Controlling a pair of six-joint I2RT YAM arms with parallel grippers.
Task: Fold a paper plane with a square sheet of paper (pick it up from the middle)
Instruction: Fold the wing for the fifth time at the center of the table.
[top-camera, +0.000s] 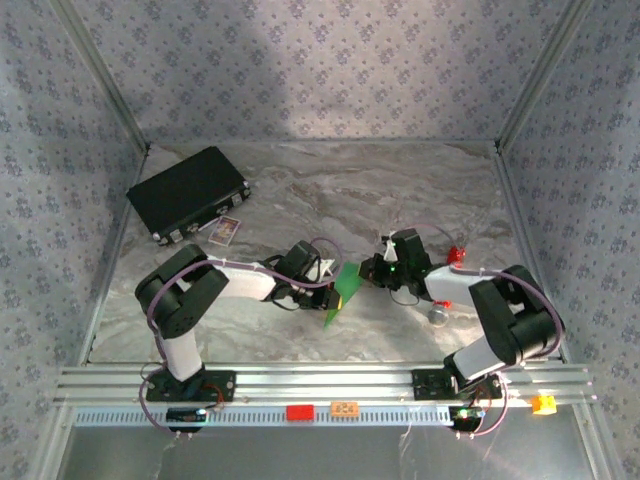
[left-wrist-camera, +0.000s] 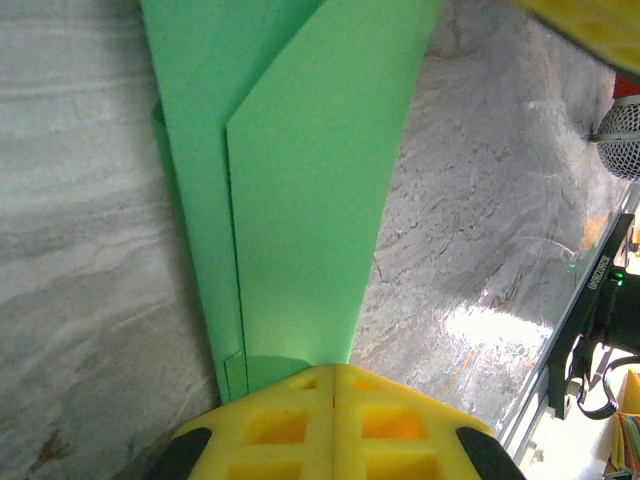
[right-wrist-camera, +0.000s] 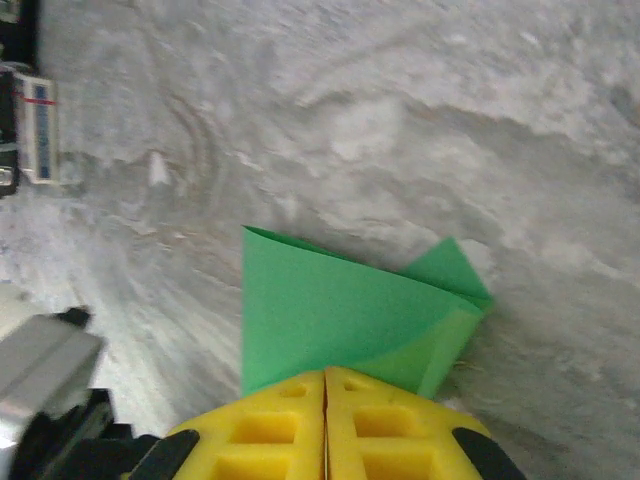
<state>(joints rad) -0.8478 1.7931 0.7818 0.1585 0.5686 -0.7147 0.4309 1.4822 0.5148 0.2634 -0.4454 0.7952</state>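
The left gripper (left-wrist-camera: 333, 372) is fully closed. In its wrist view the two yellow fingers (left-wrist-camera: 275, 425) meet along one thin line, and the edge of the green paper (left-wrist-camera: 300, 200) is pinched between their tips. From there the paper runs away from the camera as a long narrow shape with two straight fold lines along its length, one layer lying over another.

The right gripper (right-wrist-camera: 325, 377) is still slightly open, its yellow fingers (right-wrist-camera: 385, 440) close together at another edge of the same paper (right-wrist-camera: 330, 310). In this view the paper looks like a folded wedge with a sharp corner at the left and a small flap at the right.

In the top view the two grippers (top-camera: 330, 287) (top-camera: 368, 270) come toward each other near the middle of the table (top-camera: 400, 190), and the green paper (top-camera: 345, 285) is between them, tilted, with one point going down toward the near edge. I cannot tell if this point touches the marble surface.

Farther out, a black case (top-camera: 190, 190) lies at the far left corner, with a small card (top-camera: 228, 231) just beside it. A small red object (top-camera: 458, 255) and a metal mesh ball (top-camera: 438, 313) are close to the right arm.
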